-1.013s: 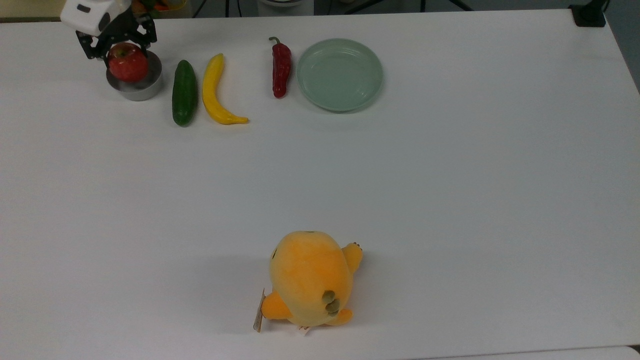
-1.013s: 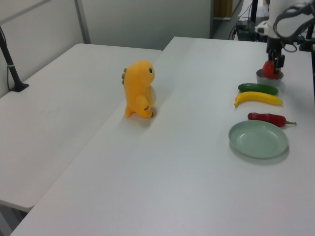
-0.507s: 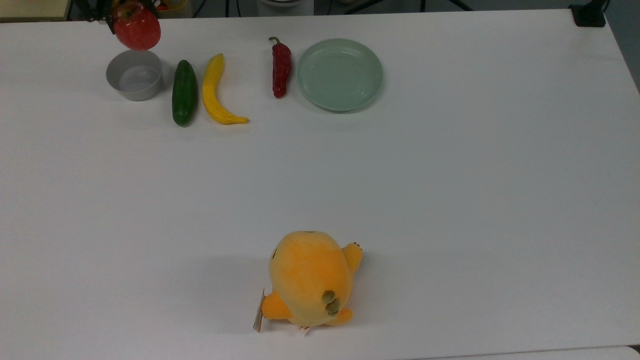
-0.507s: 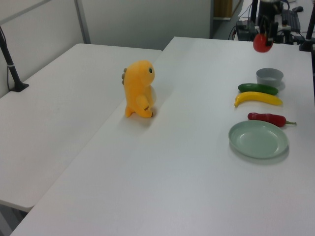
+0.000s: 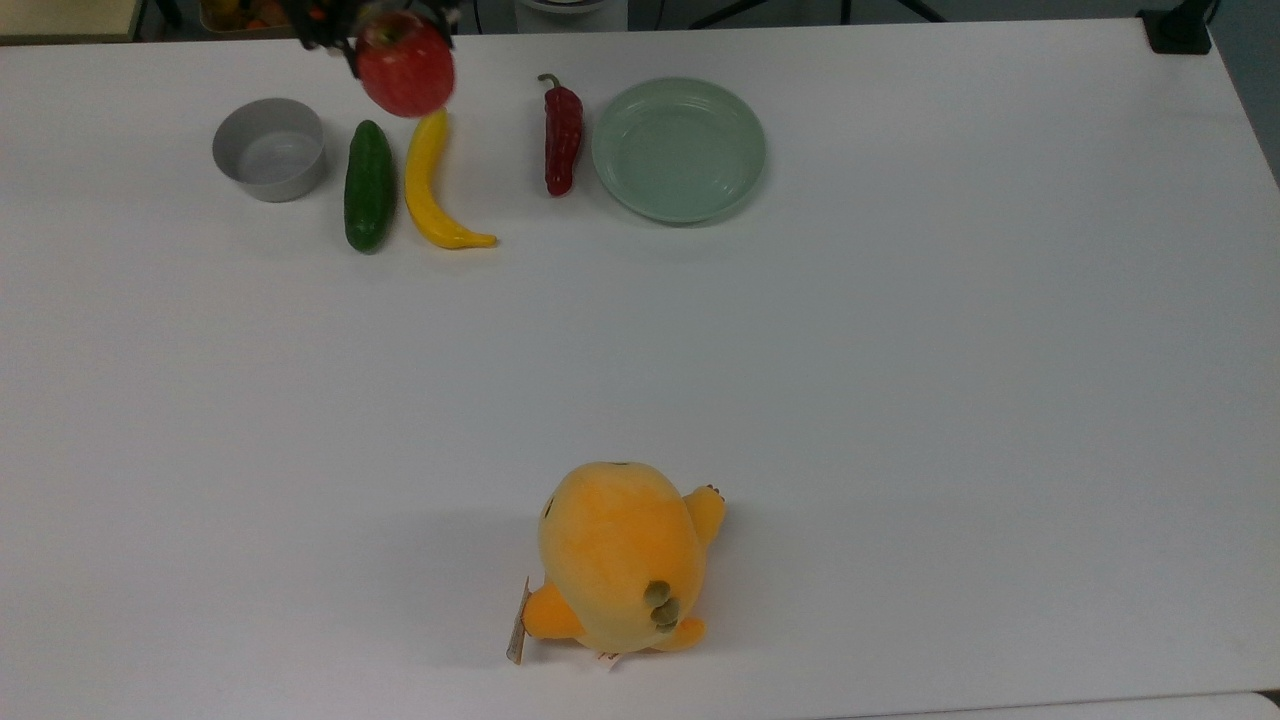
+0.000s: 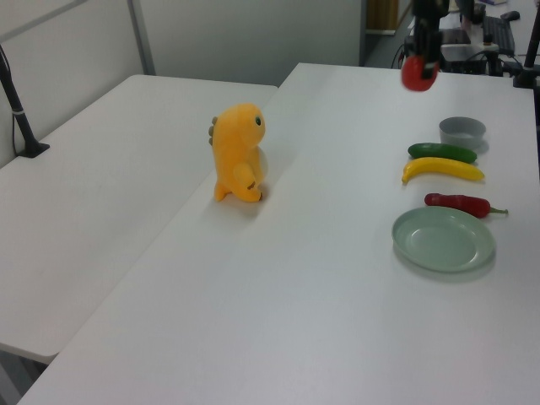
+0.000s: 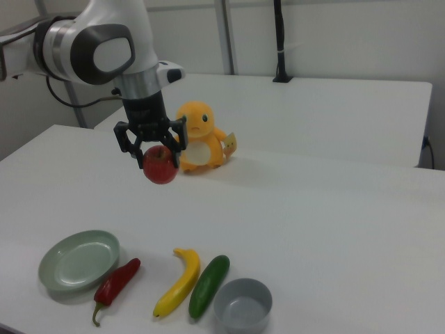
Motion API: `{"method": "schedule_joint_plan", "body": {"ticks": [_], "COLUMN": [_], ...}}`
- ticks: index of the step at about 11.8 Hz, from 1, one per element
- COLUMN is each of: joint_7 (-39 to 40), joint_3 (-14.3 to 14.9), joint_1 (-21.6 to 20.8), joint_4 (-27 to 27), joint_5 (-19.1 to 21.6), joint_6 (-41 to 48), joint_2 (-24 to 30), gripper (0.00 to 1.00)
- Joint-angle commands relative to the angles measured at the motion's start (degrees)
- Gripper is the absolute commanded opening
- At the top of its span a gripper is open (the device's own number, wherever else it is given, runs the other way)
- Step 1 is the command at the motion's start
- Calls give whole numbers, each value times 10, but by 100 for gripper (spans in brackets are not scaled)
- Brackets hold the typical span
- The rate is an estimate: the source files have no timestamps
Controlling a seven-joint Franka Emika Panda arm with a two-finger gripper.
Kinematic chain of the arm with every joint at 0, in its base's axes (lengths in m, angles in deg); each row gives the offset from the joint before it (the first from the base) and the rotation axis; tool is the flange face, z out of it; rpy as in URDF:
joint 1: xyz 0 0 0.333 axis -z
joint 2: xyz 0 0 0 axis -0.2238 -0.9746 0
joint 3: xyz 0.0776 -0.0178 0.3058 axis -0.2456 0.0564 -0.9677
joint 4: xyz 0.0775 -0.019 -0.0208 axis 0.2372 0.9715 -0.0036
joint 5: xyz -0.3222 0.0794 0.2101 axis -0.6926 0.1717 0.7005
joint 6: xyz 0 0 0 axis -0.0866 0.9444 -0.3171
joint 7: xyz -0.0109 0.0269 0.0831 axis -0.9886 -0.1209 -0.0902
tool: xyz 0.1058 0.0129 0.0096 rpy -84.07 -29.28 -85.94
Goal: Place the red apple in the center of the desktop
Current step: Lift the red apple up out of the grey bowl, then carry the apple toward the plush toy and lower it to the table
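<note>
The red apple (image 5: 405,65) hangs in the air, held from above by my gripper (image 7: 156,157), which is shut on it. In the top view it sits over the upper end of the yellow banana (image 5: 432,180), at the top left. The left view has the apple (image 6: 417,73) high above the white desktop (image 6: 321,253), left of the grey bowl. In the right view the apple (image 7: 160,165) floats well above the desktop (image 7: 313,209), in front of the orange plush toy.
A grey bowl (image 5: 269,149), green cucumber (image 5: 368,185), banana, red chili pepper (image 5: 561,135) and pale green plate (image 5: 679,149) line the far edge in the top view. An orange plush toy (image 5: 620,555) stands near the front edge.
The apple has been lifted out of the grey bowl and carried to the top view's right, from over the bowl to over the banana's tip. The bowl now stands empty.
</note>
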Motion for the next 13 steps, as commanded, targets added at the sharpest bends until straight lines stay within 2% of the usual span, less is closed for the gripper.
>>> {"method": "schedule_joint_plan", "body": {"ticks": [1,2,4,8,10,11,13], "joint_7": [-115,-157,-193,-203,-206,-206,-206], "joint_3": [-27,-29,-29,-37,-43,-44,-44], "joint_1": [-24,-38,-56,-64,-64,-64,-63], "joint_4": [-26,-25,-23,-23,-23,-23,-23], "joint_5": [8,8,7,6,6,6,6], "joint_6": [-85,-142,-213,-282,-300,-304,-305], "joint_2": [-74,-112,-161,-232,-250,-256,-257], "gripper": [37,37,38,38,38,40,52]}}
